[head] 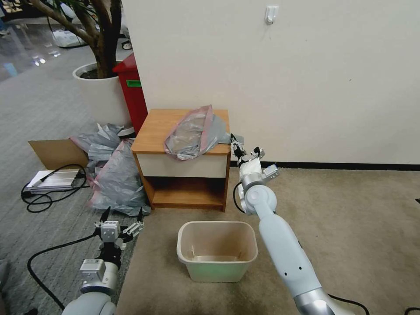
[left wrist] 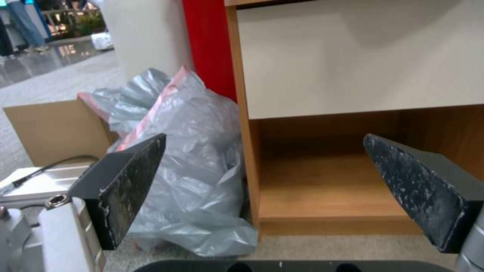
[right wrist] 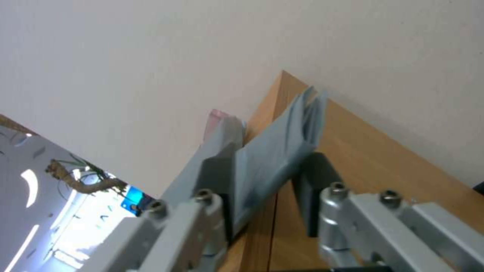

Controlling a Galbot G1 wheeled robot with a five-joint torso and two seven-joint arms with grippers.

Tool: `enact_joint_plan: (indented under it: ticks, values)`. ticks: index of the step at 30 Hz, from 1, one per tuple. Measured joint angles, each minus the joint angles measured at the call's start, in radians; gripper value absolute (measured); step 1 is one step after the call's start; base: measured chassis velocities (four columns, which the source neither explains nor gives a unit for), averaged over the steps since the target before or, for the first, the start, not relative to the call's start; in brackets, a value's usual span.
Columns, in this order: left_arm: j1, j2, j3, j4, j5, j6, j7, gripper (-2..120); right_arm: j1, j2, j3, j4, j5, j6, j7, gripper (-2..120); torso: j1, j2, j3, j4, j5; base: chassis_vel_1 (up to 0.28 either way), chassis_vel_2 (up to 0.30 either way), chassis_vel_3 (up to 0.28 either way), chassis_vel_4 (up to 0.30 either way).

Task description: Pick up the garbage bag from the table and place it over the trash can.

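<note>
At table (head: pixel 153 131) edge, right tool (head: pixel 235 144) is closing on garbage bag (head: pixel 192 133).

garbage bag (head: pixel 195 133) on table (head: pixel 154 131), trash can (head: pixel 217 251) in front, below

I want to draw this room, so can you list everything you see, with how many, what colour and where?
bag: one, grey with pink rim, on the table, hanging over its front edge
table: one, orange-brown with white drawer, against the wall
trash can: one, cream, on the carpet before the table
red bin: one, left of the table
spare bags: heap, grey, floor left of the table
cardboard: one, brown, far left
plant pot: one, white, behind the red bin
left hand: open, low by the spare bags
right hand: at the table's right edge, its fingers either side of a bag fold
</note>
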Motion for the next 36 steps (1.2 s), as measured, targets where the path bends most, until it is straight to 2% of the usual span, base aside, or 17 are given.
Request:
enact_joint_plan:
  ticks: [2,4,6,14,22,25,27,29,30,33,34,36]
  values:
    - [-0.002,0.0,0.002,0.001,0.001,0.0,-0.001,98,0.0,-0.001,0.0,0.0,0.0,0.0,0.0,14,0.0,0.0,0.0,-0.0001,0.0,0.0,0.0,0.0,0.0]
    - [-0.002,0.0,0.003,0.001,0.0,0.0,-0.003,98,0.0,-0.002,0.001,0.0,0.0,0.001,0.0,12,0.0,0.0,0.0,0.0,0.0,0.0,0.0,0.0,0.0]
    - [-0.008,0.009,0.006,0.005,-0.001,0.002,-0.008,98,0.005,-0.005,0.001,-0.002,0.0,0.001,0.0,0,0.0,0.0,0.0,0.0,0.0001,0.0,0.0,0.0,0.0]
    - [-0.001,-0.013,0.018,0.02,0.005,-0.001,-0.023,97,-0.003,-0.013,0.01,-0.014,-0.004,0.001,-0.011,0,0.0,0.0,0.0,0.0,0.0,0.0,0.0,0.0,0.0]
    - [-0.002,-0.024,-0.011,0.014,-0.001,-0.01,-0.03,97,-0.056,-0.027,-0.023,0.095,0.012,-0.006,0.031,0,0.0,0.0,0.0,0.0001,0.0,0.0,0.0,0.0,0.0]
    - [-0.007,-0.042,-0.059,-0.004,-0.033,-0.014,-0.031,97,-0.102,-0.054,-0.066,0.188,0.008,-0.021,0.089,0,0.0,0.0,0.0,-0.0001,-0.0002,0.0,0.0,0.0,0.0]
    - [-0.009,-0.046,-0.072,-0.009,-0.045,-0.014,-0.033,97,-0.109,-0.061,-0.077,0.201,0.003,-0.022,0.098,0,0.0,0.0,0.0,0.0,-0.0001,0.0,0.0,0.0,0.0]
    - [-0.016,-0.052,-0.11,-0.024,-0.083,-0.014,-0.048,97,-0.133,-0.092,-0.117,0.261,-0.012,-0.028,0.169,0,0.0,0.0,0.0,0.0,0.0,0.0,0.0,0.0,0.0]
    - [-0.016,-0.052,-0.11,-0.024,-0.083,-0.014,-0.048,97,-0.133,-0.092,-0.117,0.261,-0.012,-0.028,0.169,0,0.0,0.0,0.0,0.0,0.0,0.0,0.0,0.0,0.0]
    - [-0.016,-0.047,-0.136,-0.039,-0.104,-0.013,-0.058,98,-0.167,-0.123,-0.17,0.364,-0.033,-0.063,0.327,0,0.0,0.0,0.0,0.0,-0.0001,0.0,0.0,0.0,0.0]
    - [-0.016,-0.047,-0.136,-0.039,-0.104,-0.013,-0.058,98,-0.167,-0.123,-0.17,0.364,-0.033,-0.063,0.327,0,0.0,0.0,0.0,0.0,-0.0001,0.0,0.0,0.0,0.0]
    - [-0.015,-0.046,-0.139,-0.042,-0.106,-0.013,-0.061,98,-0.188,-0.14,-0.198,0.415,-0.043,-0.086,0.404,0,0.0,0.0,0.0,0.0001,0.0,0.0,0.0,0.0,0.0]
